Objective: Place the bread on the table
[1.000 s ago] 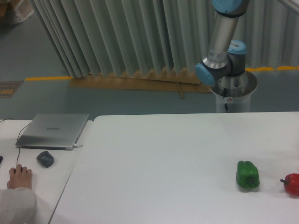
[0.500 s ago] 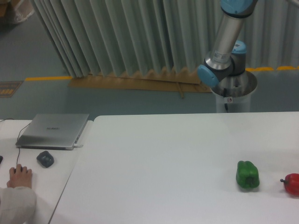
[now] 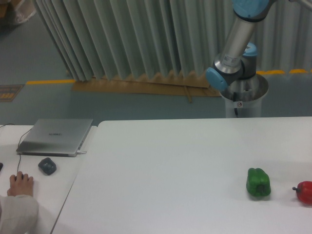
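- Bread is the thing to put down, but no bread shows anywhere in the camera view right now. It may be somewhere out of the picture. That is only a guess.
- At the far left, on the smaller side desk (image 3: 29, 195), a person's hand (image 3: 20, 184) rests near the front edge.
- Just beside the hand sits a dark mouse (image 3: 47, 165). Behind it lies a shut grey laptop (image 3: 55, 136).
- The big white tabletop (image 3: 165, 175) fills the middle. Its wide middle part has nothing on it, so this looks like a good spot for the bread.
- Far back, to the right, the robot arm (image 3: 237, 41) goes up from its round base (image 3: 246, 97) and out of the top of the picture.
- The gripper is not in view, so I cannot tell if its fingers are apart, together, or holding the bread.
- Near the right side of the tabletop sits a green pepper (image 3: 258, 183). A red fruit (image 3: 304, 192) sits at the right edge, close to the pepper but not touching it.
- To do this step well, I think the arm should come down slowly over the bare middle, well apart from the pepper and the fruit.
- It should also keep away from the person's hand on the left, and let go only when the bread is low on the tabletop.
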